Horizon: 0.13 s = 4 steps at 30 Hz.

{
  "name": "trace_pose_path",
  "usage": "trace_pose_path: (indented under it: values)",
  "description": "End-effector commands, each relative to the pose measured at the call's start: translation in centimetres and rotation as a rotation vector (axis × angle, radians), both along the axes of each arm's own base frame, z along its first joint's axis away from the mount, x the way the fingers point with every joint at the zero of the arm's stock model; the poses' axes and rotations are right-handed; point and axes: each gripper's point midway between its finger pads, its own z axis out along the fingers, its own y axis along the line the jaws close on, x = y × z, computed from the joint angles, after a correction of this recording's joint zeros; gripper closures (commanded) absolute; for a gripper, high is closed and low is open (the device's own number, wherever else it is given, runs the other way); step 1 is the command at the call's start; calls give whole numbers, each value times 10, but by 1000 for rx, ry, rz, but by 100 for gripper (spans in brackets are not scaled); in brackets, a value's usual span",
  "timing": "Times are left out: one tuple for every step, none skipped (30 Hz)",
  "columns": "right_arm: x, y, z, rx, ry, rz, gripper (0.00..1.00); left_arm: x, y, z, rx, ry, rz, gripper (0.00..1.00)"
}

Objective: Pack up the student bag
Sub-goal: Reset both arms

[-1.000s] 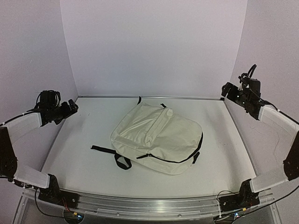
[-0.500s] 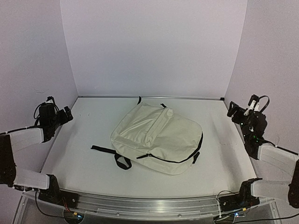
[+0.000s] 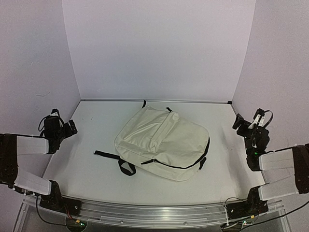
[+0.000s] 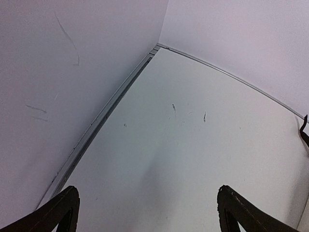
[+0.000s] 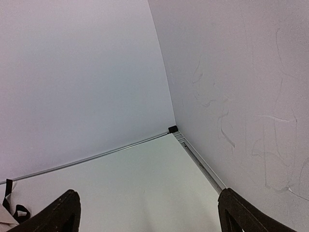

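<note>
The cream student bag (image 3: 161, 142) lies flat in the middle of the white table, its black zipper shut along the near right edge and black straps trailing to the left. A strap end shows at the edge of the left wrist view (image 4: 304, 131) and of the right wrist view (image 5: 12, 208). My left gripper (image 3: 71, 127) is low at the table's left edge, open and empty, well left of the bag. My right gripper (image 3: 238, 122) is raised at the right edge, open and empty, well right of the bag. Both wrist views show wide-apart fingertips (image 4: 60, 208) (image 5: 236, 208) over bare table.
White walls close the table on the left, back and right, with a metal rail (image 4: 111, 106) along their foot. The aluminium base rail (image 3: 149, 212) with both arm mounts runs along the near edge. No books or other items are in view.
Both arms have folded down and drawn back from raised positions to lower ones above the table's side edges. The bag has not moved.
</note>
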Motion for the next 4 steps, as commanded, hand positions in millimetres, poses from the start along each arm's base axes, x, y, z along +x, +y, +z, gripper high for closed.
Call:
trace_pose_path:
  values:
    - [-4, -4, 21, -3, -83, -25, 2, 1, 1, 17, 30, -72, -6, 0]
    - [-4, -4, 21, -3, -82, -27, 2, 1, 1, 17, 30, -72, -3, 0]
    - [-5, -4, 21, -3, -83, -29, 2, 1, 2, 15, 30, -68, 1, 0]
    - [-5, -5, 21, -3, -84, -31, 2, 2, 2, 15, 30, -66, 5, 0]
